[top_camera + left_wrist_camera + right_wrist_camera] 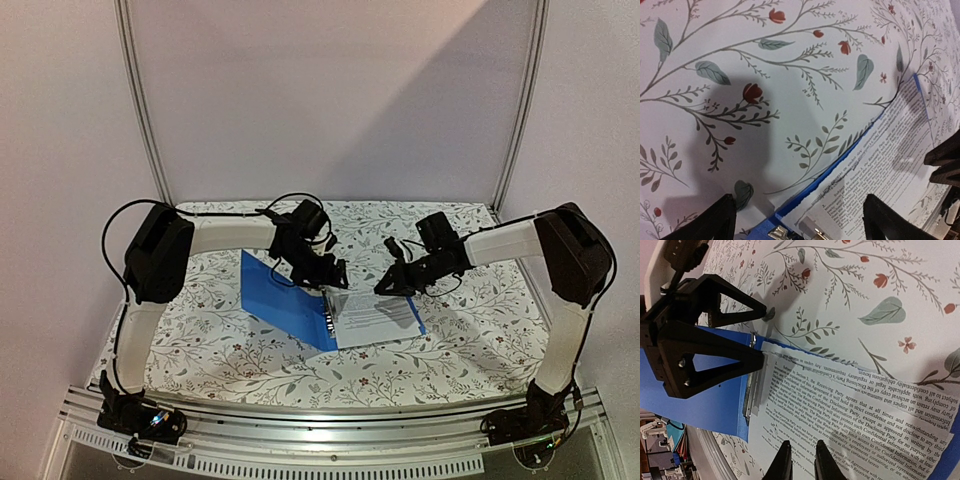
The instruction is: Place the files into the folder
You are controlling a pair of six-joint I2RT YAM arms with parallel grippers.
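Note:
The blue folder [272, 292] lies open on the table, with its metal ring clip [752, 390] along the spine. The files [378, 318], white sheets of printed text, lie flat on the folder's right half; they also show in the right wrist view [855, 410] and the left wrist view [890, 155]. My left gripper [336, 274] is open wide and empty, hovering over the clip and the sheet's far left corner [802, 222]. My right gripper [386, 286] hovers just above the sheet [804, 460]. Its jaws are almost together with a narrow gap and nothing between them.
A floral tablecloth [200, 340] covers the table. Two metal posts [150, 120] stand at the back corners. An aluminium rail [330, 430] runs along the near edge. The folder's blue cover [690, 405] spreads left of the clip.

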